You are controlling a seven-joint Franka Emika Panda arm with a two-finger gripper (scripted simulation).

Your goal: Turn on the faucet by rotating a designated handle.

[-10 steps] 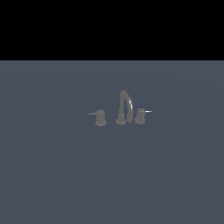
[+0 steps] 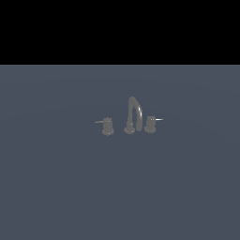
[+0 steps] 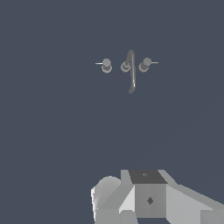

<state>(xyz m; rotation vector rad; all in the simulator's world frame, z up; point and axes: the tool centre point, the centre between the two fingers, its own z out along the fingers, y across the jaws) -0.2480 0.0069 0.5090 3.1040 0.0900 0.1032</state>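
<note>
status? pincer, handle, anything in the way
Pincer: fingertips out of frame in the wrist view, state unknown. Handle, bright lever pointing to the exterior view's right, untouched, far from the arm. Nothing between wrist and faucet.

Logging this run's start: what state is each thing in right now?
faucet: upright on the floor, untouched.
handle: bright lever pointing to the exterior view's right, nothing gripping it.
twin knob: lever pointing to the exterior view's left, untouched.
gripper: fingertips not shown, far from the faucet.
</note>
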